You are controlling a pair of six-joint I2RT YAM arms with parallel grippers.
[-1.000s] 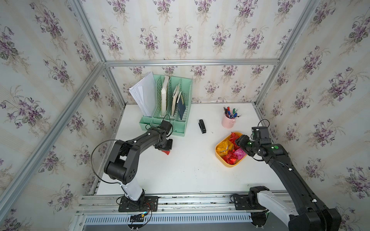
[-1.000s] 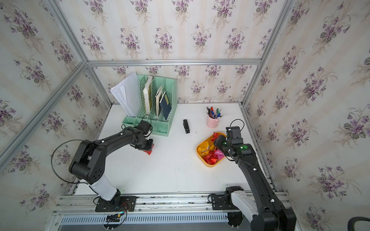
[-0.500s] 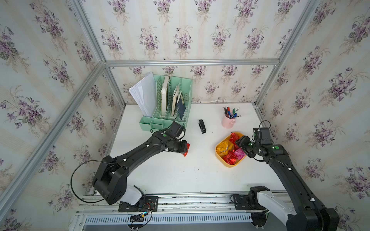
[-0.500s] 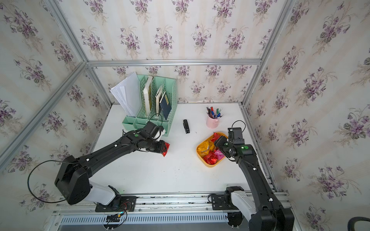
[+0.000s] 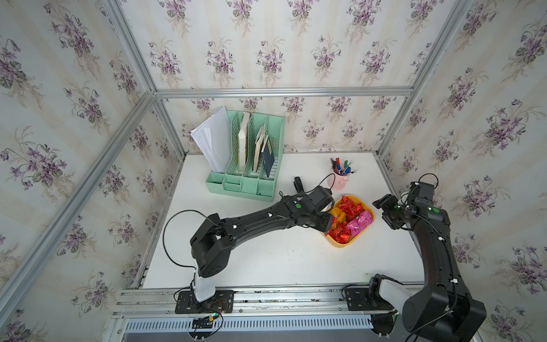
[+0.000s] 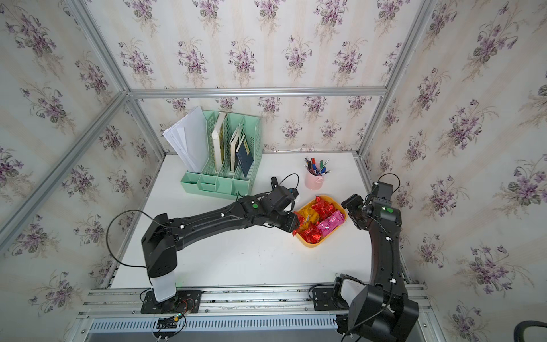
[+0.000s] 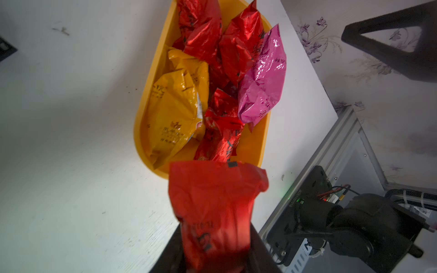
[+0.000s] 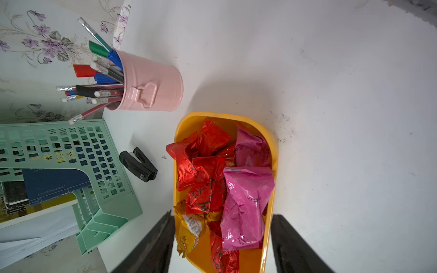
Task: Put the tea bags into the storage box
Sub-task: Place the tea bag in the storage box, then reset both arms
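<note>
The storage box [image 5: 340,244] is a shallow yellow tray right of the table's middle, seen in both top views [image 6: 310,244]. Several tea bags lie in it: red ones [image 5: 350,208], a pink one [image 5: 359,222] and orange-yellow ones [image 7: 175,113]. My left gripper [image 5: 330,220] is at the box's left rim, shut on a red tea bag [image 7: 217,212] that hangs over the rim [image 7: 142,113]. My right gripper [image 5: 384,211] is open just right of the box, with nothing held. In the right wrist view its fingers [image 8: 153,243] frame the box [image 8: 274,146].
A mint-green file organizer [image 5: 245,183] with papers and books stands at the back left. A pink pen cup [image 5: 340,180] stands just behind the box, and a black stapler [image 5: 298,184] lies between the cup and the organizer. Aluminium frame posts and wallpapered walls close in the table.
My left arm has swung right, carrying the red tea bag from beside the organizer to the box's left rim. My right gripper has drawn back to the right of the box and opened wider.
</note>
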